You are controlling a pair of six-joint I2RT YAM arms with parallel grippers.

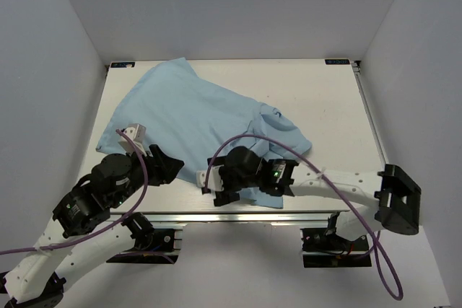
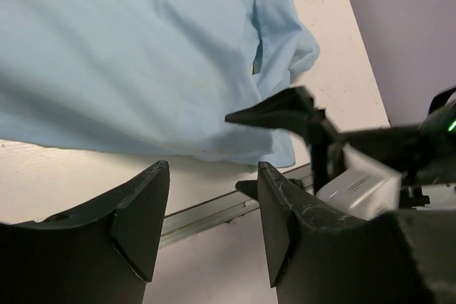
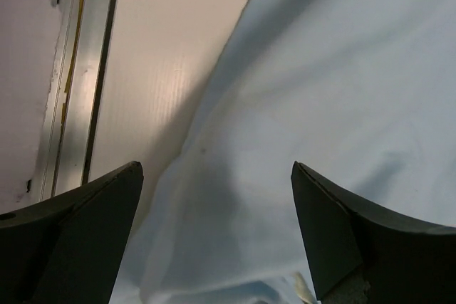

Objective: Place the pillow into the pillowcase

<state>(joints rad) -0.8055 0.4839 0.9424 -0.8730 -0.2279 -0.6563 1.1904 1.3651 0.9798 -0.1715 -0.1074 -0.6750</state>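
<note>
The pillowcase (image 1: 195, 117) lies light-blue face up, bulging and rumpled, across the left and middle of the white table (image 1: 332, 106). The pillow is hidden; only a small cream sliver (image 3: 303, 291) shows under the cloth edge in the right wrist view, and I cannot tell what it is. My left gripper (image 1: 170, 164) is open and empty beside the cloth's near edge (image 2: 128, 55), its fingertips (image 2: 160, 176) over the table. My right gripper (image 1: 216, 187) is open wide just above the cloth (image 3: 320, 105) at its near edge, holding nothing. Its black finger (image 2: 281, 113) shows in the left wrist view.
An aluminium rail (image 1: 238, 216) runs along the table's near edge and also shows in the right wrist view (image 3: 71, 105). Grey walls enclose the left, back and right sides. Purple cables (image 1: 245, 141) loop over both arms. Bare table (image 3: 157, 55) lies right of the cloth.
</note>
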